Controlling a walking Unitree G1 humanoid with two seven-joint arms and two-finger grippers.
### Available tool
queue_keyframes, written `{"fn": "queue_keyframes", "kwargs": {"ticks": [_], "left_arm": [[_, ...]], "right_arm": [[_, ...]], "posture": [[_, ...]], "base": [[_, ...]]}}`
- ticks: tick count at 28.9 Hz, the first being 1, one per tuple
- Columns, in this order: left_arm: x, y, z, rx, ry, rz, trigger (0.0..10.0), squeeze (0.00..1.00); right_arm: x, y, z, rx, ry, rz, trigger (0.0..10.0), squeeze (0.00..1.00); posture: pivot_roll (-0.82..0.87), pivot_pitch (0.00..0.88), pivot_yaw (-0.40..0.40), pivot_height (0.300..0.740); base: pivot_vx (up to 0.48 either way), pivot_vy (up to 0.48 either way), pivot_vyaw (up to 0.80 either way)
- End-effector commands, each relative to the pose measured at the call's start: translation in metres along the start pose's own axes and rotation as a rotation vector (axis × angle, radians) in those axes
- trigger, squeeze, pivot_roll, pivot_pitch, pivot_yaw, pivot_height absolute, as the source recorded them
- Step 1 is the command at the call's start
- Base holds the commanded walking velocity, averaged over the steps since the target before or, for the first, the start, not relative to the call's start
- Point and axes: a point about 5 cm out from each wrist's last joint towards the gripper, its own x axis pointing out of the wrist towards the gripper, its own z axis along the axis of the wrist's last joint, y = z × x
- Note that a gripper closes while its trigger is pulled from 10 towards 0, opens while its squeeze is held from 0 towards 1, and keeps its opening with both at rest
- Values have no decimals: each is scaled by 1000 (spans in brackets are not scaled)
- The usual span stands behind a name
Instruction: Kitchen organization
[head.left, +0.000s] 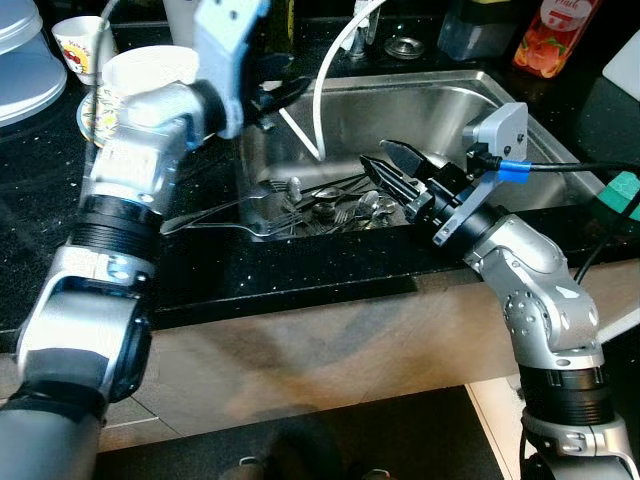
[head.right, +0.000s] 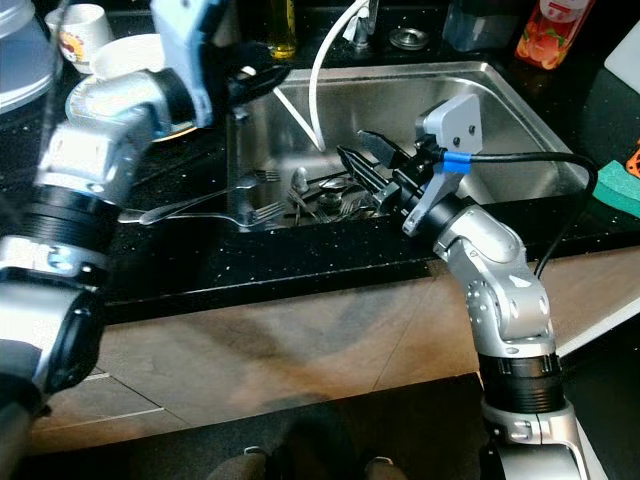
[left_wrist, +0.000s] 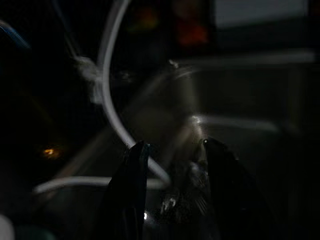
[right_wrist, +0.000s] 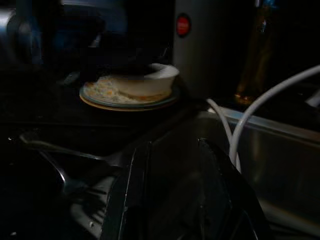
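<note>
A steel sink (head.left: 420, 105) holds a pile of forks and spoons (head.left: 335, 205). Two long forks (head.left: 215, 217) lean over the sink's left rim onto the black counter. My right gripper (head.left: 385, 165) hovers well above the pile, open, nothing between its fingers (right_wrist: 132, 185). My left gripper (head.left: 275, 95) reaches over the sink's far left corner, beside a white hose (head.left: 322, 90). It is open and empty, and the hose curves past behind its fingertips (left_wrist: 136, 155).
On the counter left of the sink, a white bowl sits on a patterned plate (right_wrist: 130, 102), with a printed cup (head.left: 80, 45) behind. An orange juice bottle (head.left: 555, 35) stands at the back right. A green sponge (head.left: 622, 190) lies by the right rim.
</note>
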Motion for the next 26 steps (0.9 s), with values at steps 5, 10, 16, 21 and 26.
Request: {"fn": "queue_keyframes", "kwargs": {"ticks": [5,10,16,21,26], "left_arm": [[-61,-11,-39,1,223,-289,10000,0],[-88,3,-46,-17,285,-244,10000,0],[-82,-4,-54,-14,295,-260,10000,0],[-70,-7,-59,27,311,-261,10000,0],[-44,-4,-68,47,346,-185,10000,0]], "right_arm": [[-4,-1,0,-3,-5,-7,10000,0],[-5,0,-1,3,-4,-8,10000,0],[-1,0,-2,7,-9,-3,10000,0],[-2,-1,-1,5,-7,-3,10000,0],[-3,-1,-1,6,-4,-2,10000,0]], "posture": [[102,131,11,740],[115,131,9,740],[108,136,2,740],[110,140,-1,740],[101,147,0,740]], "base": [[0,0,0],[0,0,0],[0,0,0],[0,0,0],[0,0,0]]}}
